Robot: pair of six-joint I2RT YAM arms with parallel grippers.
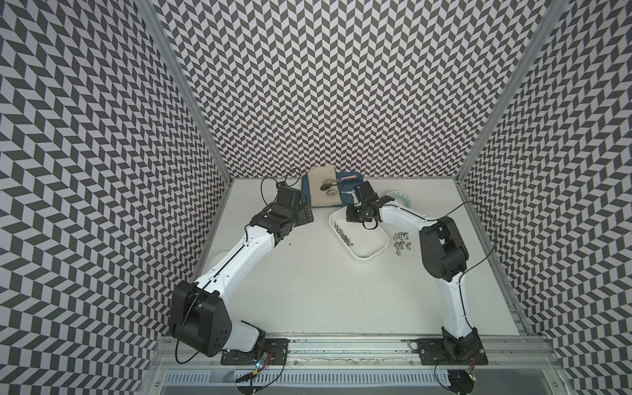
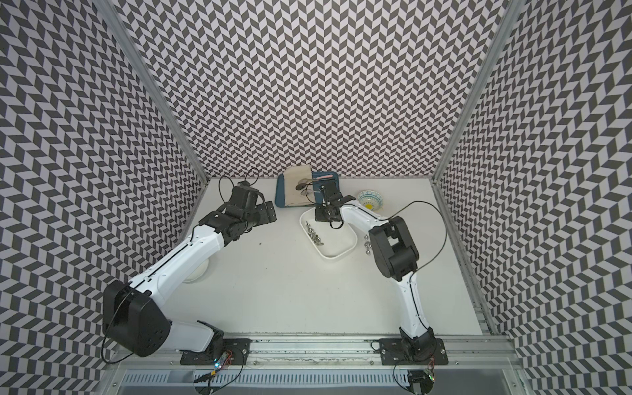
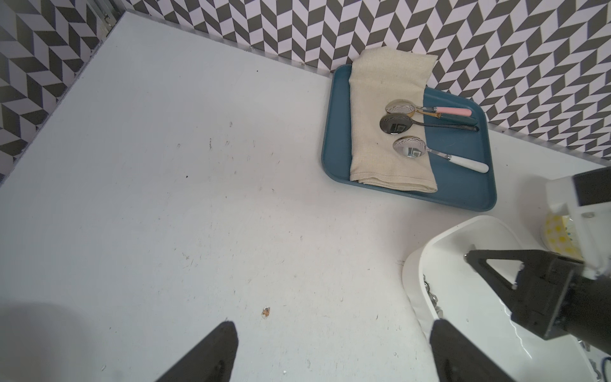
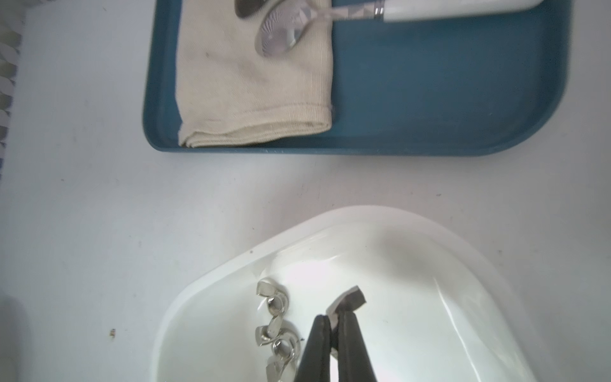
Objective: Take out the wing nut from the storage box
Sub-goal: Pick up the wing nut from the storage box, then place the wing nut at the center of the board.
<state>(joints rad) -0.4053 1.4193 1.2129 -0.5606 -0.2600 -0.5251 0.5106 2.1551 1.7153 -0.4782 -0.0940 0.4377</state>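
Glossy plastic storage box (image 4: 380,216), metal wing nut (image 4: 348,299), woven cloth (image 4: 251,92)

**Robot test cell in a lab**

Two white-and-black robot arms (image 1: 239,253) are bolted to a metal rail (image 1: 342,347) at a white table (image 1: 325,301). Chevron-patterned walls (image 1: 325,85) on aluminium posts (image 1: 184,89) box it in, with bare wiring (image 1: 262,375) showing.

Both top views: you look from high at robot's own side, down and forward over whole table (image 1: 307,290), near-identical framing. Left wrist cam: farther back, angled across table toward blue tray (image 3: 463,185) and storage box (image 3: 411,274). Right wrist cam: close above storage box, blue tray just beyond. Both wrist views share box corner and tray's near edge.
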